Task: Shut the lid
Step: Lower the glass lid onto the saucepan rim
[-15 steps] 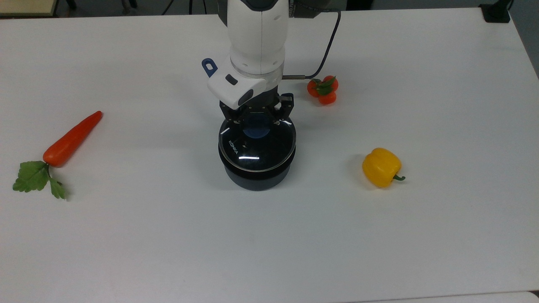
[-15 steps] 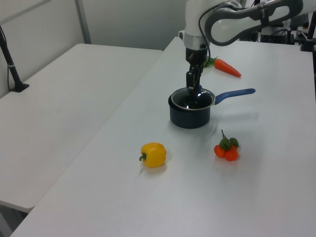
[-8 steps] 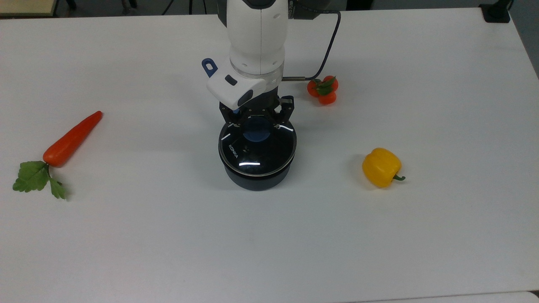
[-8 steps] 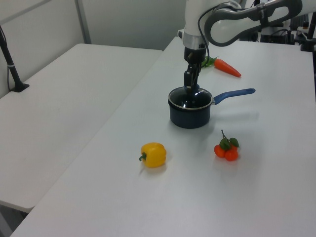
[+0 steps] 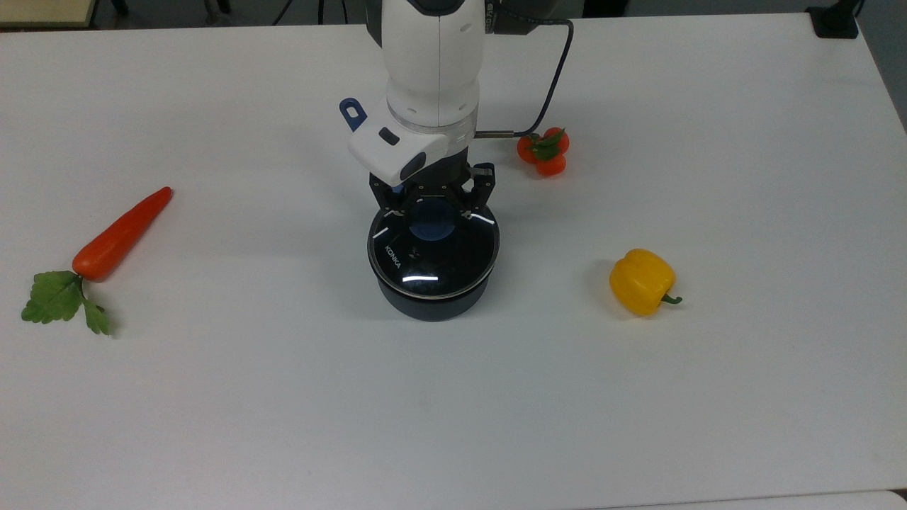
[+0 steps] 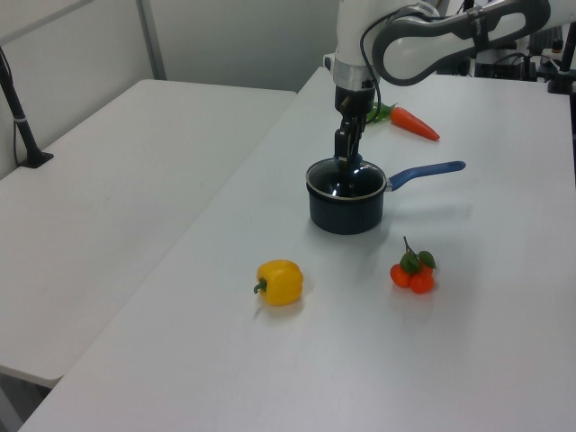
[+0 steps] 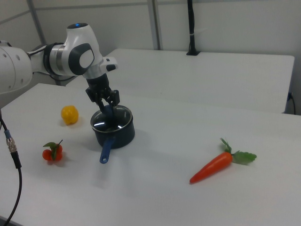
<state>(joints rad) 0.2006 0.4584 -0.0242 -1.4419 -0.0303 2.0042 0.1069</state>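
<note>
The lid point(image 5: 432, 258), clear glass with a metal rim and "KONKA" print, lies flat on the dark blue saucepan point(image 5: 432, 303) at the table's middle. Its blue knob point(image 5: 434, 219) sits right under the gripper in the top view. My gripper point(image 5: 434, 205) hangs straight over the knob, holding it with a finger on either side. In the right view the gripper point(image 7: 106, 104) shows its fingers spread in a V over the lid point(image 7: 112, 121). The left view shows the gripper point(image 6: 346, 160) just above the lid point(image 6: 346, 183). The pan's blue handle point(image 6: 427, 171) points toward the arm's base.
An orange carrot point(image 5: 120, 234) with green leaves lies at the top view's left. A yellow pepper point(image 5: 641, 281) is at the top view's right. A bunch of small tomatoes point(image 5: 543, 151) lies beside the arm, with a dark cable point(image 5: 553, 78) running above it.
The lid has shifted slightly on top of the saucepan. The gripper has shifted with it and still holds the knob.
</note>
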